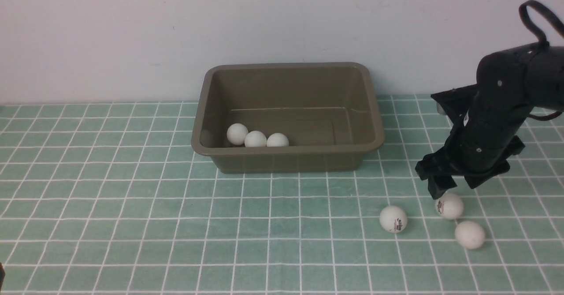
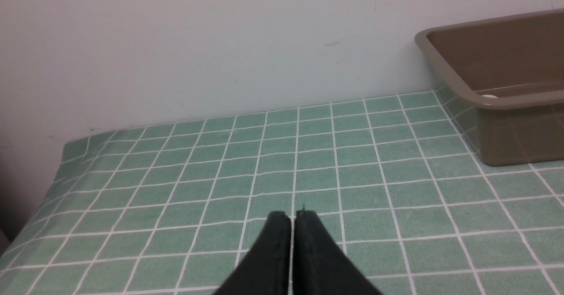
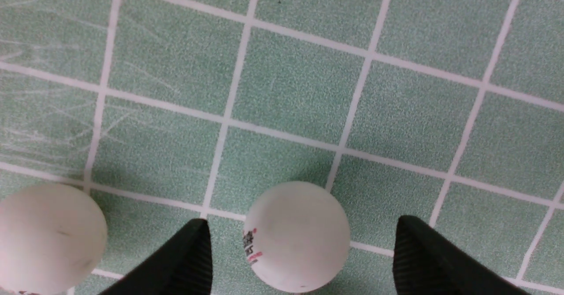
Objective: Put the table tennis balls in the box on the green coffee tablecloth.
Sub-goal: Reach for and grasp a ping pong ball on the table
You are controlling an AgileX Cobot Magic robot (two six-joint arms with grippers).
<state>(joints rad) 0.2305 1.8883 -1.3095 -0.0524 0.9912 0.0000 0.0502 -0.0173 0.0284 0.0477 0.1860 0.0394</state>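
Right gripper (image 3: pixel 302 222) spread, straddling one ball (image 3: pixel 297 237) on the tablecloth (image 1: pixel 132 198) — neighbouring ball (image 3: pixel 48 237) cut off in wrist view. Left gripper (image 2: pixel 293 215) pinched closed (empty). Three balls (image 1: pixel 255 139) in box (image 1: pixel 286 159); open cloth in front.

From my seat, a green cloth (image 1: pixel 132 207) with a thin white grid covers the whole work surface. The olive-brown box (image 1: pixel 286 162) sits directly on it, toward the back and about centre. On the right, nearer me, three white balls lie on the cloth: a printed ball (image 1: pixel 393 218), a second printed ball (image 1: pixel 450 207) near it, and a plain ball (image 1: pixel 469 234) just beside that one.
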